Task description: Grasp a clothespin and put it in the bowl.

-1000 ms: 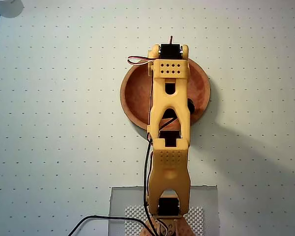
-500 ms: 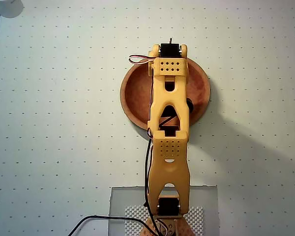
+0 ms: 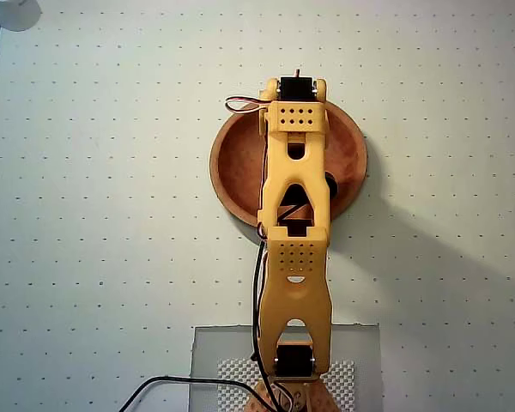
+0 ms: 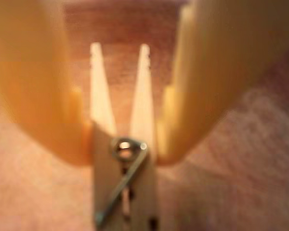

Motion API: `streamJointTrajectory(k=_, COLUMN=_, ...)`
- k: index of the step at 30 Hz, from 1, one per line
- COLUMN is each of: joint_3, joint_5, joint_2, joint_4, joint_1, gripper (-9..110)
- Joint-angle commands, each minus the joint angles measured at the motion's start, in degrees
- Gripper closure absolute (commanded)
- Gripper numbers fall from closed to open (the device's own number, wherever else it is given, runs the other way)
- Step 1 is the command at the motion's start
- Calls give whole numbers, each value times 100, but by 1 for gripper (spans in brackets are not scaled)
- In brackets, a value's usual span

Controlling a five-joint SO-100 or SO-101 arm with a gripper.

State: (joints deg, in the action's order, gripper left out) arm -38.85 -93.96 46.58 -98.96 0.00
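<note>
In the wrist view the pale wooden clothespin (image 4: 123, 144) stands between my two yellow fingers (image 4: 43, 96), its two slats spread into a V and its metal spring showing. My gripper (image 4: 120, 161) is shut on it, squeezing it from both sides. Behind it lies the reddish-brown inside of the bowl (image 4: 241, 154). In the overhead view the yellow arm (image 3: 295, 215) stretches over the round bowl (image 3: 236, 163), and the arm hides the gripper and the clothespin.
The bowl sits on a pale dotted mat (image 3: 94, 215). A clear plate (image 3: 215, 352) with the arm's base lies at the bottom edge, with a black cable (image 3: 167, 382) running left. A pale rounded object (image 3: 9, 10) is at the top left corner.
The arm's upper link has folded slightly, and the wrist stays over the bowl. The last half second shows almost no motion.
</note>
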Motion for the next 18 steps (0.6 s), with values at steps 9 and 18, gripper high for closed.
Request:
streamJointTrajectory(k=9, joint_3=404, joint_5=26, joint_2=360, joint_4=-26, joint_1=0, gripper=91)
streamJointTrajectory(k=18, joint_3=255, joint_5=35, joint_2=1784, joint_4=-105, joint_1=53, gripper=91)
